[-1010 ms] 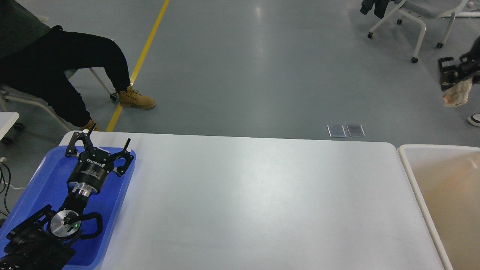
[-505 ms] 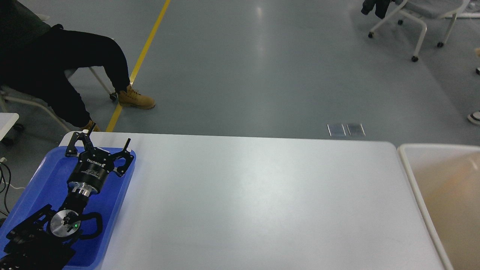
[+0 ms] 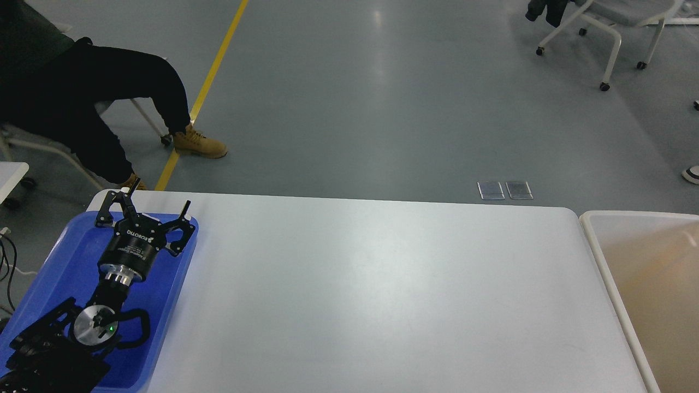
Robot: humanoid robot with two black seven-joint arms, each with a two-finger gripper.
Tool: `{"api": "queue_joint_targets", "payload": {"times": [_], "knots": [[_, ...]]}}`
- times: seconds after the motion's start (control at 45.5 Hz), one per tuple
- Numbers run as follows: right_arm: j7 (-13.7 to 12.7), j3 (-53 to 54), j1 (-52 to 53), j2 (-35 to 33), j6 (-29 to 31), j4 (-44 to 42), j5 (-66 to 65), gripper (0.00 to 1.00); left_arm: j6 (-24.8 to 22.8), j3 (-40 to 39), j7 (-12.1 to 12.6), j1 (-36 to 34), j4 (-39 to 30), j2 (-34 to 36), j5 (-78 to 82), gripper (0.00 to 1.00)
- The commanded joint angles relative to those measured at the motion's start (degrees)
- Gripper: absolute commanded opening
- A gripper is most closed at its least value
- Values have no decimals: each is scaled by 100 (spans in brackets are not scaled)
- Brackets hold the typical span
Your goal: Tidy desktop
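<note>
The white desktop [image 3: 371, 289] fills the middle of the head view and nothing lies on its bare part. My left gripper [image 3: 158, 196] is open and empty; it hovers over the far end of the blue tray [image 3: 49, 267], its fingers spread wide near the table's back left corner. My right arm and gripper are out of view.
A cream-rimmed beige bin [image 3: 606, 262] stands against the table's right edge. A seated person in black trousers and tan boots [image 3: 199, 144] is just behind the back left corner. A white wheeled chair [image 3: 606, 38] stands far back right.
The dark object holding crumpled paper at the far right edge has left the view. My left arm and gripper have not moved.
</note>
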Motion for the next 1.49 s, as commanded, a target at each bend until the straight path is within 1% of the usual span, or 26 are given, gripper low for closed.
{"api": "queue_joint_targets", "payload": {"times": [0.0, 0.132, 0.22, 0.329, 0.351, 0.395, 0.593, 0.681, 0.79, 1.208, 1.23, 1.251, 1.273, 1.295, 1.317, 1.339, 1.471], "knots": [[-135, 1971, -1261, 226, 255, -832, 152, 0, 2, -5, -4, 0, 0, 0, 0, 99], [-144, 2850, -1692, 279, 264, -832, 152, 0, 2, -5, -4, 0, 0, 0, 0, 99], [-135, 3159, -1938, 560, 273, -841, 143, 0, 2, -5, -4, 0, 0, 0, 0, 99], [-126, 3203, -2149, 797, 273, -955, 152, 0, 2, 4, -4, 0, 0, 0, 0, 99], [-118, 3212, -2245, 963, 264, -964, 152, 0, 2, 4, -4, 0, 0, 0, 0, 99], [-118, 3247, -2307, 1078, 264, -964, 152, 0, 2, -5, -4, 0, 0, 0, 0, 99], [-47, 3493, -2492, 1351, 264, -973, 143, 0, 2, -5, -4, 0, 0, 0, 0, 99], [-39, 3502, -2527, 1395, 264, -1017, 143, 1, 2, -5, -4, 0, 0, 0, 0, 99], [-39, 3502, -2562, 1510, 264, -1131, 143, 0, 2, -5, -4, 9, 0, 0, 0, 99], [-38, 3555, -2782, 1536, 264, -1140, 143, 0, 2, -5, -4, 0, 0, 0, 0, 99], [-39, 3555, -2782, 1536, 264, -1140, 143, 2, 2, -5, -4, 0, 0, 0, 0, 99], [-30, 3555, -2791, 1536, 264, -1140, 143, 10, 2, -5, -4, 0, 0, 0, 0, 99], [-30, 3555, -2791, 1536, 264, -1140, 143, 27, 2, -5, -13, 0, 0, 0, 0, 99], [-30, 3555, -2791, 1536, 264, -1140, 143, 56, 2, -5, -4, 0, 0, 0, 0, 99], [-30, 3563, -2800, 1536, 264, -1140, 143, 97, 2, -5, -4, 0, 9, 0, 0, 99], [-30, 3564, -2817, 1536, 273, -1140, 143, 100, 2, 4, -4, 9, 0, 0, 0, 99], [-12, 3572, -2826, 1536, 317, -1140, 143, 100, 2, -5, -4, 0, 0, 0, 0, 99]]}}
